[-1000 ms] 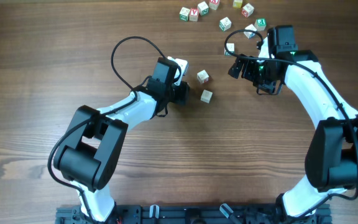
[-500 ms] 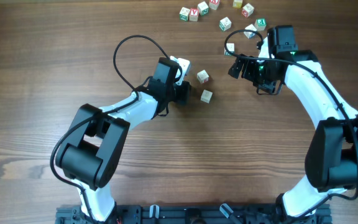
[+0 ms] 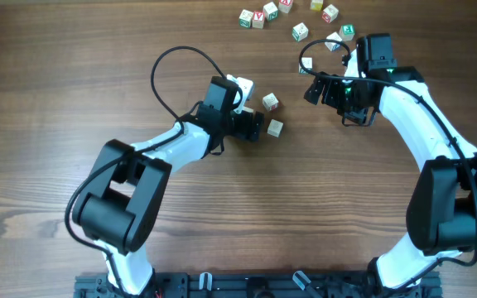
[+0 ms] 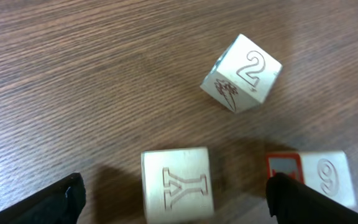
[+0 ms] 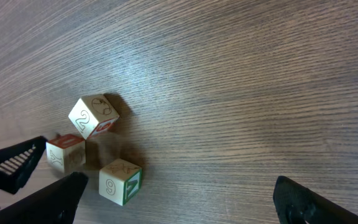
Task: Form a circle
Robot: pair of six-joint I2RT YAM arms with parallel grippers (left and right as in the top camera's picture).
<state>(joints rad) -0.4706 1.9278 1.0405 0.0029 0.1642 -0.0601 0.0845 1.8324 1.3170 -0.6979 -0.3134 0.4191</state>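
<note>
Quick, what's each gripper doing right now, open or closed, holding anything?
Left gripper: open, holding nothing; the Y cube sits untouched between its fingers.
Right gripper: open, empty.

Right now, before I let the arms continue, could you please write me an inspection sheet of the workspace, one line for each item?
Surface: wooden table, plain wood grain, no spill seen.
Job's things: three letter cubes, the Y cube, the 2 cube and the 9 cube, close together but apart; no ring yet.
Clutter: loose letter cubes scattered at the far edge.
Hands: left hand open, a finger on each side of the Y cube without touching it; right hand open, empty.
Cables: black cable loops above the left arm; another by the right wrist.
Surroundings: dark rail at the near edge; otherwise nothing seen.
</note>
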